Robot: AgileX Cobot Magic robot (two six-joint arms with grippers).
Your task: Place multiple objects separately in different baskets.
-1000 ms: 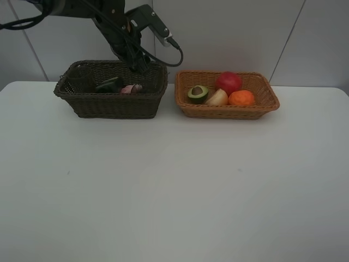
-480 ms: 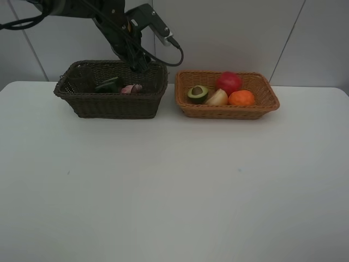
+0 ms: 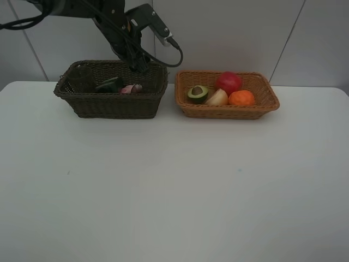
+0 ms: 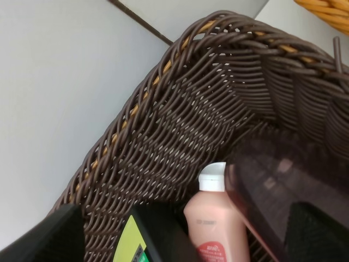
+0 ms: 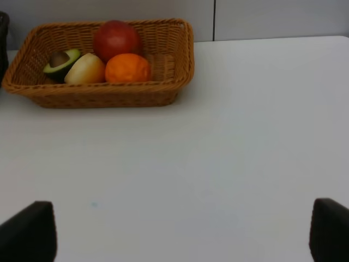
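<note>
Baskets sit side by side at the top of the overhead view: the dark basket (image 3: 110, 90) left, the tan basket (image 3: 226, 95) right. The tan one holds an apple (image 3: 228, 82), tangerine (image 3: 241, 98), peach (image 3: 217, 98) and avocado half (image 3: 198, 94). The left gripper (image 4: 180, 234), fingers spread, hangs over the dark basket above a pink bottle (image 4: 215, 229), a cup (image 4: 283, 188) and a black and green box (image 3: 109, 85). The right gripper (image 5: 174, 232) is spread over bare table (image 5: 218, 158).

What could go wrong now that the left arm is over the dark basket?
The left gripper sits open, over the dark brown basket, close to the pink bottle and a translucent cup. Reaching in carelessly might snag the woven rim or tip the bottle. Its cable hangs over the back rim and could catch there. The fruit in the tan basket looks unaffected.
</note>
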